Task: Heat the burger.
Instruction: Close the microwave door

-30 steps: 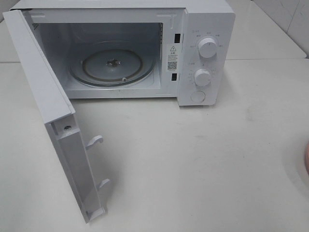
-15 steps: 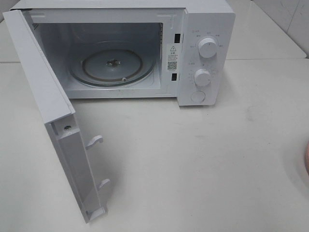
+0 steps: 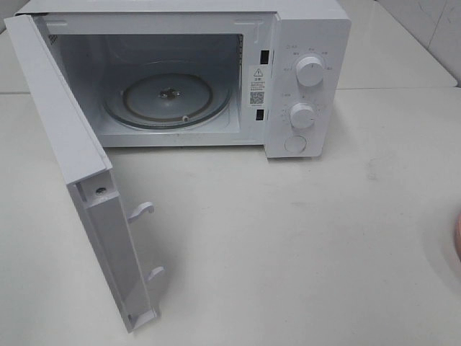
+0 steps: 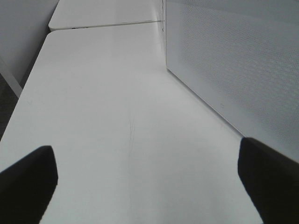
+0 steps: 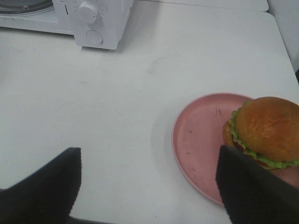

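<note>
Microwave [image 3: 302, 79] door [image 3: 79, 194] swung wide, turntable [image 3: 169, 97] bare, ready for loading. Burger [image 5: 264, 130] sits on pink plate [image 5: 196, 140], far right. Left gripper [image 4: 145, 186] and right gripper [image 5: 147, 186] both spread, empty.

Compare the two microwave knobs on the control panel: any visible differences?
The upper knob looks slightly larger than the lower knob. The upper knob sits near the top of the microwave's panel; the lower knob sits just above the round button. Their pointer marks seem to be turned to different angles, though that is hard to read. Both are white, round and ringed by small printed markings.
</note>
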Action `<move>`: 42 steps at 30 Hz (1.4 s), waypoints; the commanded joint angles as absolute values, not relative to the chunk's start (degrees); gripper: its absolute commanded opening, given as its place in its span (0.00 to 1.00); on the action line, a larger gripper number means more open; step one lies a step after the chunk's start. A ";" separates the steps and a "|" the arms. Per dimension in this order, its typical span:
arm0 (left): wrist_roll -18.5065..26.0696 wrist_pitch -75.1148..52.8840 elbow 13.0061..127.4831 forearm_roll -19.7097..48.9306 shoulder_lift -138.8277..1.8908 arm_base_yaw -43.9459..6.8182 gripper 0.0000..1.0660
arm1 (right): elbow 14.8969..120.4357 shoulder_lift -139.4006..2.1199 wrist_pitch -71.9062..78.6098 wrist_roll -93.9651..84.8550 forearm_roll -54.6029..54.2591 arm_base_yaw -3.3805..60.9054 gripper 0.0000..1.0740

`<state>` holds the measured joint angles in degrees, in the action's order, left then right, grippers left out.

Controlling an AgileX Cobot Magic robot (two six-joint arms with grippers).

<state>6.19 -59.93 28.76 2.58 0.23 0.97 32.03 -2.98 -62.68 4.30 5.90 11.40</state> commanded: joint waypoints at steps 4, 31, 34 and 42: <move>6.13 -59.47 28.65 2.75 1.49 1.09 0.97 | 28.93 0.80 -59.42 2.86 2.75 7.22 0.71; 6.13 -59.47 28.65 2.75 1.49 1.09 0.97 | 28.93 1.78 -59.42 2.23 2.35 5.04 0.71; 6.13 -59.47 28.65 2.75 1.49 1.09 0.97 | 28.93 1.78 -59.42 2.29 2.35 5.04 0.71; 6.13 -59.47 28.65 2.75 1.49 1.09 0.97 | 28.93 1.78 -59.42 2.29 2.35 5.04 0.71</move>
<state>6.19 -59.93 28.76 2.58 0.23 0.97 28.99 0.17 -59.99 2.81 2.58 5.27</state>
